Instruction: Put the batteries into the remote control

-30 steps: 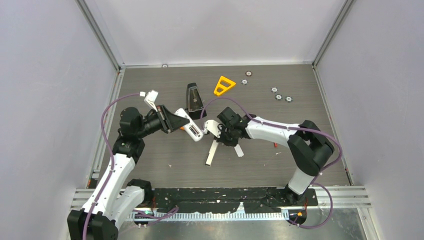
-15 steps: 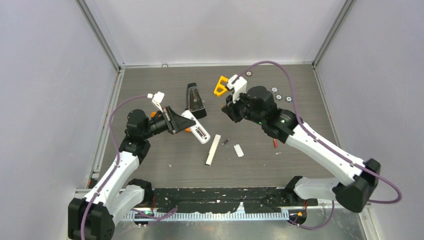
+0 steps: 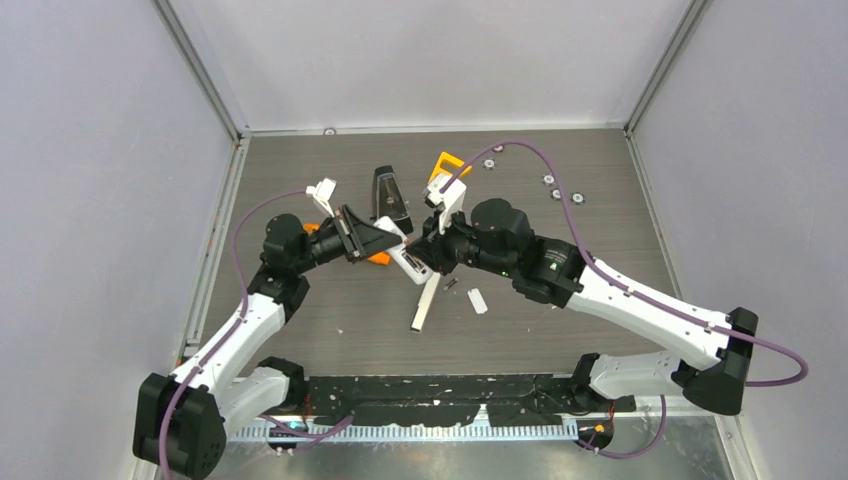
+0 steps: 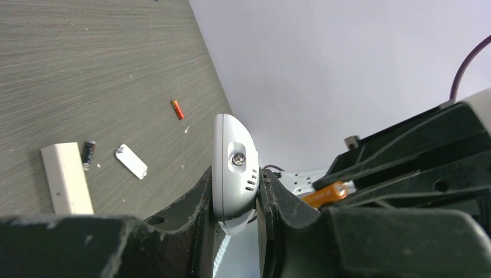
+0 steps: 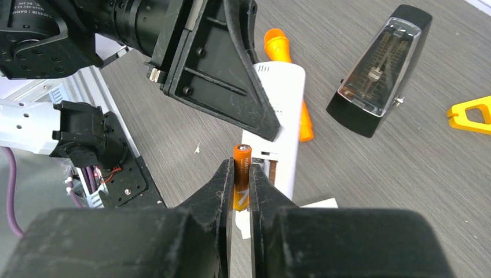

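Note:
My left gripper [image 3: 388, 243] is shut on a white remote [image 3: 408, 264], held above the table with its open battery bay facing up. In the left wrist view the remote [image 4: 234, 168] is clamped between the jaws. My right gripper [image 5: 242, 169] is shut on the orange battery [image 5: 242, 172], upright, its tip right beside the remote's [image 5: 281, 119] open bay. In the top view this gripper [image 3: 427, 254] meets the remote. The dark grey battery [image 4: 88, 153] and the red battery [image 4: 178, 109] lie on the table.
A long white bar [image 3: 425, 303] and a small white cover [image 3: 477, 300] lie near the middle. A black metronome [image 3: 390, 197], a yellow triangle [image 3: 447, 164] and an orange tool [image 5: 285, 63] are behind. Silver discs [image 3: 549, 180] lie at the back right.
My right arm has swung from the back of the table down and left to the held remote, carrying the orange battery. My left gripper has shifted slightly right with the remote.

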{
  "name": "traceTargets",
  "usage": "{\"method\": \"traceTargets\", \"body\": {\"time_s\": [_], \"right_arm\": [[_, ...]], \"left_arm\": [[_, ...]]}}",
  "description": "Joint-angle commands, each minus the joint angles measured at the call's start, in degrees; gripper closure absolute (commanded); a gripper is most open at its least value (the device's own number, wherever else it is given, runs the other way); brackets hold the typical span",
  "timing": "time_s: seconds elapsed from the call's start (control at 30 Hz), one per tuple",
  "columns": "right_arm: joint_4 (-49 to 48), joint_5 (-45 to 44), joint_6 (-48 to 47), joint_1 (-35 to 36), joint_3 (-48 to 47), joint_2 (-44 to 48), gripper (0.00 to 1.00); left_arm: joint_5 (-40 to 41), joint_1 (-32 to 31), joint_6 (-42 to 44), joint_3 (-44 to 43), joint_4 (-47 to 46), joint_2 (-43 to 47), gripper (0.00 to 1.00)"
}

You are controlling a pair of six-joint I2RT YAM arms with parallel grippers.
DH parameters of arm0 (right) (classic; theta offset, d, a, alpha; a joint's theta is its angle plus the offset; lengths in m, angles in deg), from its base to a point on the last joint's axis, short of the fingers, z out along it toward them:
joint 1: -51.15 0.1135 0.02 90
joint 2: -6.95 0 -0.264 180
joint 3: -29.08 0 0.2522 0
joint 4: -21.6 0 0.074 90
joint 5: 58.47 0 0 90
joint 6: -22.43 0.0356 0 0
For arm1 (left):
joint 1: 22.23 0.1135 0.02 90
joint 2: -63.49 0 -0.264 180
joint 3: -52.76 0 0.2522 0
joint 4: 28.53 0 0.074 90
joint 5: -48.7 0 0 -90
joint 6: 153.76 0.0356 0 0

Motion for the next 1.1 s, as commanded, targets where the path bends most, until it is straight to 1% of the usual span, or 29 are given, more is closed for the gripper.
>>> {"method": "traceTargets", "body": {"time_s": [0.0, 0.2, 0.47, 0.63, 0.77, 0.9, 0.97, 1.07], "right_arm": [[-0.06, -4.01, 0.96, 1.66, -4.09, -2.52, 0.95], [1.31, -6.87, 0.65, 2.01, -5.04, -4.44, 0.95], [2.94, -10.05, -0.94, 2.04, -6.08, -5.68, 0.95], [3.65, -9.32, -1.15, 2.05, -5.99, -6.17, 0.94], [3.78, -8.20, -1.26, 2.05, -4.76, -6.33, 0.92], [2.53, -8.28, -2.65, 2.05, -2.08, -5.53, 0.89], [2.64, -8.20, -3.44, 2.00, -1.64, -5.48, 0.88], [3.69, -7.29, -4.48, 2.05, -2.24, -5.99, 0.87]], "left_arm": [[-0.96, -0.06, -5.74, -2.89, -6.97, -0.74, 1.00], [-1.34, -0.06, -7.23, -2.86, -8.09, -0.80, 1.00], [-1.33, -0.02, -7.16, -2.47, -7.32, 0.42, 1.00], [-1.13, 0.02, -8.21, -2.43, -8.07, 0.44, 1.00], [0.06, 0.24, -10.54, -1.89, -8.63, 0.59, 1.00], [0.05, 1.17, -15.98, 0.41, -13.77, -0.13, 1.00], [-0.26, 1.51, -17.14, 1.23, -15.50, -0.70, 1.00], [-0.38, 1.52, -17.22, 1.33, -15.67, -0.99, 1.00]]}}
